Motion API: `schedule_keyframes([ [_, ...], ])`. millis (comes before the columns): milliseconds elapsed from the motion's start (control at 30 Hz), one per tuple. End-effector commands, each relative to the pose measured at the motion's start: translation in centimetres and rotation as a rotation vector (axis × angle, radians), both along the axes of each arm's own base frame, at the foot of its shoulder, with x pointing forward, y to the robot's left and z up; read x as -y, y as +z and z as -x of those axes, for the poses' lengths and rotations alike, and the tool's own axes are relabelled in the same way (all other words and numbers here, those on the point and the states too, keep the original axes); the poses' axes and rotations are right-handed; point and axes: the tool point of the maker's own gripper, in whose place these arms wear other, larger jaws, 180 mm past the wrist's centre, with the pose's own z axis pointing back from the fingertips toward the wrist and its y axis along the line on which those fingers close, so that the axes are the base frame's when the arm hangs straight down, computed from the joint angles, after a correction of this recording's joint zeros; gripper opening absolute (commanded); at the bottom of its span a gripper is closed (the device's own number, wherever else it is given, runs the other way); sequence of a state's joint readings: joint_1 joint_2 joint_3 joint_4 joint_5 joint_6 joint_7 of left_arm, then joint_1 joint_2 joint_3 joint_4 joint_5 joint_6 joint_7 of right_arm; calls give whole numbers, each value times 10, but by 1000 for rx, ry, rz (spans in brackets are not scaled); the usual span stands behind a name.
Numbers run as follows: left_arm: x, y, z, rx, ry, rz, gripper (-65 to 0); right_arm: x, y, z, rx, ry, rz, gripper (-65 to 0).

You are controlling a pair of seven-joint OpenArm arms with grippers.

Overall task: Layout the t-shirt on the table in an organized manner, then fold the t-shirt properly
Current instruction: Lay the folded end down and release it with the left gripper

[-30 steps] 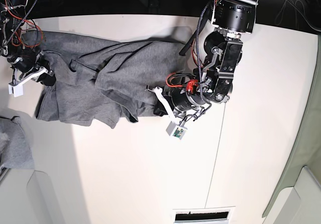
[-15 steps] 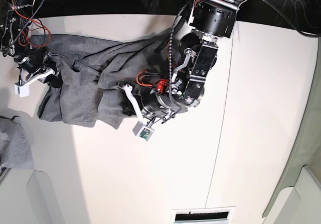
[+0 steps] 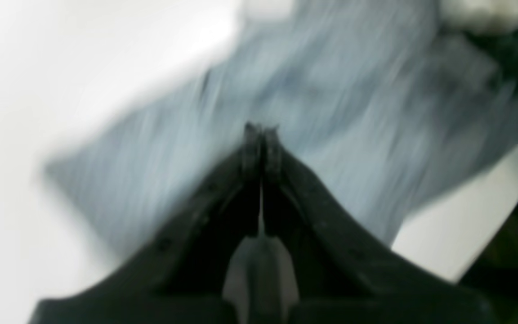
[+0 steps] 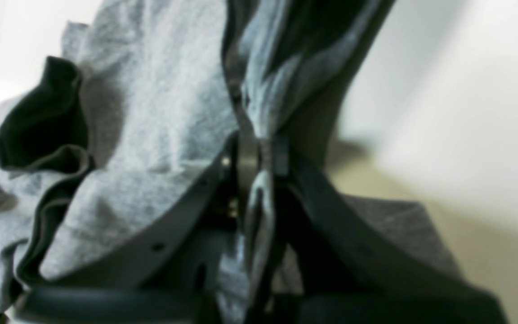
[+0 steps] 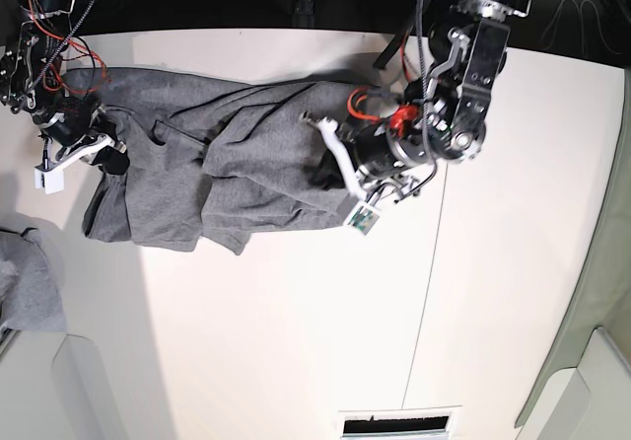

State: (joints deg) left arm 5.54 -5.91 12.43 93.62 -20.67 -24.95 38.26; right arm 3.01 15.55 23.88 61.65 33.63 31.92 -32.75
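In the left wrist view, the left end effector (image 3: 261, 135) has its jaws pressed together with nothing visible between them, closed on nothing that shows; the picture is heavily blurred, with grey cloth just beyond the tips. In the right wrist view, the right end effector (image 4: 259, 148) is closed on a gathered fold of the t-shirt (image 4: 151, 135), the fabric running up out of the jaws and bunching in soft ridges to one side.

Farther off, the base view shows the t-shirt (image 5: 227, 164) lying crumpled along the far part of the bench (image 5: 296, 341), stretched between the two arms but still rumpled and doubled over itself, so the layout step looks unfinished. A separate bunch of grey cloth (image 5: 30, 292) sits apart at the left edge.

The shirt looks light, limp and non-slippery: it will sag, drag and wrinkle rather than hold a shape. Good holds are probably the hem corners or shoulder seams, pinched through few layers, so that pulling apart spreads it flat instead of dragging the heap.
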Motion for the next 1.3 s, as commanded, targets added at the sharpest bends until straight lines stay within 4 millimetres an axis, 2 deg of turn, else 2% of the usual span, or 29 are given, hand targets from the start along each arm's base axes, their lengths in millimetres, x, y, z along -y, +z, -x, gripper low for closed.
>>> schedule_keyframes([
  [0,10,21,-6,68,-12,79,-637,8,7,-5,15,3,21,-650],
  [100,4,9,9,46,9,109,-637,9,7,-5,16,2,23,-650],
  [300,10,-40,56,-89,-39,143,-637,7,7,-6,17,1,19,-650],
  [367,5,-53,58,-112,-29,129,-637,7,9,-8,23,0,15,-650],
  [433,3,-56,52,-114,-28,122,-637,7,11,-11,31,-1,15,-650],
  [533,12,-39,45,-76,-81,161,-637,8,11,-12,31,0,18,-650],
  [633,24,-5,38,-16,-126,226,-637,8,9,-10,21,5,22,-650],
  [800,30,45,26,121,-165,232,-637,8,12,-13,30,2,20,-650],
  [867,31,48,25,128,-168,233,-637,8,11,-11,27,2,20,-650],
  [1067,21,34,26,105,-151,185,-637,9,13,-14,35,2,24,-650],
  [1267,-26,34,8,86,-14,181,-637,10,11,-14,31,7,38,-650],
])
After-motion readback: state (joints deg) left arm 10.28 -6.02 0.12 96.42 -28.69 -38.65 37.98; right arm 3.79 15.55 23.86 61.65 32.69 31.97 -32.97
